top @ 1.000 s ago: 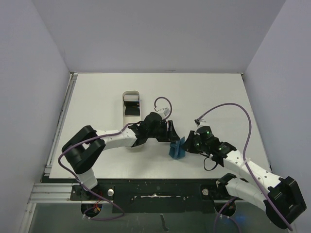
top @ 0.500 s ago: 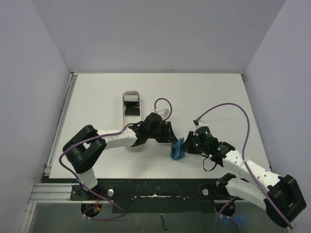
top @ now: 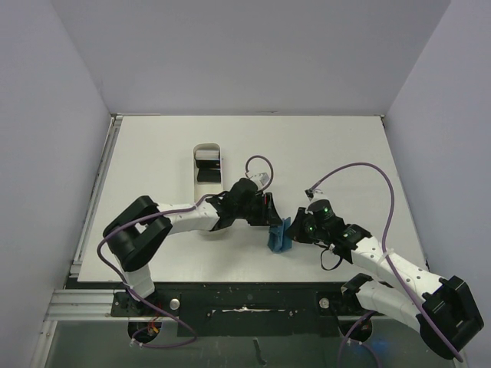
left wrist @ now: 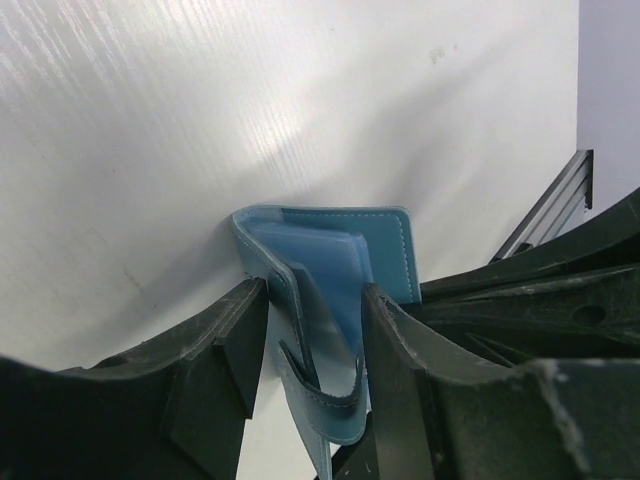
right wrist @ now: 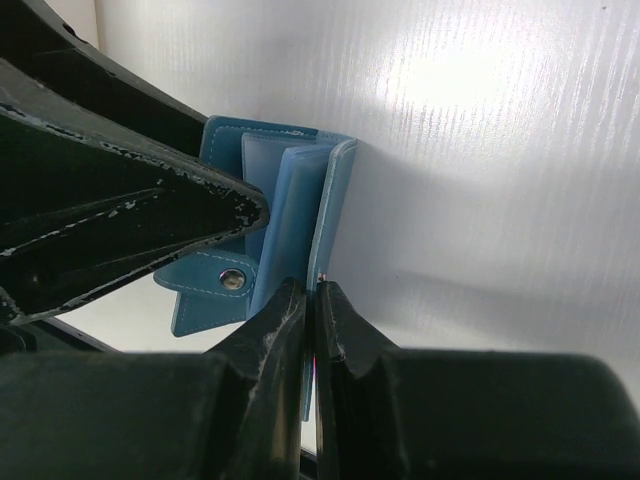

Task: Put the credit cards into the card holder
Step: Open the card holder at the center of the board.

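Resting on the worktop near its front edge, the teal card holder is half open between the two claws in the top view. The left claw is at its far left side and the right claw at its right, while a long white tray lies well apart behind the left arm. From the left wrist, the left claw's jaws stand half apart with the holder's leaves between them; I cannot tell if they press. From the right wrist, the right claw is pinched tight on the thin edge of one panel, near the round snap.
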